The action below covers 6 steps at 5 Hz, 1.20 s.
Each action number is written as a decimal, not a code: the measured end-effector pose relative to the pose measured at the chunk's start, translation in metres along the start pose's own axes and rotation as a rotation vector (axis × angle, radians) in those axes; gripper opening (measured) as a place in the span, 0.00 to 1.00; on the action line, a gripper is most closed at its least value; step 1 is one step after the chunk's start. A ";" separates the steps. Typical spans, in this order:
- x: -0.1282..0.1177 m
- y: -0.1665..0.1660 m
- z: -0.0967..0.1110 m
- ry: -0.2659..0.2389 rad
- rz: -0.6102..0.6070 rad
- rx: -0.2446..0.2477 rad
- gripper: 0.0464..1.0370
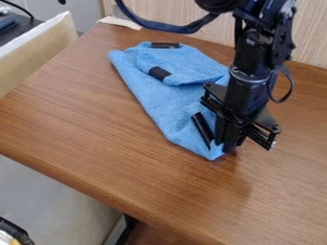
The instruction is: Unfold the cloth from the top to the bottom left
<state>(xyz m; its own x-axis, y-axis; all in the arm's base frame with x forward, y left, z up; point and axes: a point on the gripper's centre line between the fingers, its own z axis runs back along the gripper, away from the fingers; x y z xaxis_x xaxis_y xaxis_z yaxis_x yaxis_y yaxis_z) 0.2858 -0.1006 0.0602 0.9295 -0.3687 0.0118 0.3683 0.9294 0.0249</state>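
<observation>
The cloth (150,98) is laid on the counter (83,129), its upper part folded over in a loose flap (191,67) and its narrow end pointed towards the near side. By this, the unfolding is judged unfinished: the flap is still to be opened out and the cloth spread towards the bottom left. The narrow end is met by the jaws, hung from the arm (246,91); they are all but closed.
</observation>
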 end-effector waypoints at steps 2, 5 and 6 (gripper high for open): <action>-0.006 0.000 -0.002 0.015 0.002 0.023 0.19; -0.009 0.008 0.010 -0.002 0.031 0.040 0.97; -0.008 0.009 0.023 -0.031 0.030 0.049 0.97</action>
<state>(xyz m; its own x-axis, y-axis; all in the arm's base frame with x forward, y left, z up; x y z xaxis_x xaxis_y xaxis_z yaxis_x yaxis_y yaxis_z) 0.2813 -0.0898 0.0829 0.9387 -0.3417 0.0444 0.3381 0.9383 0.0729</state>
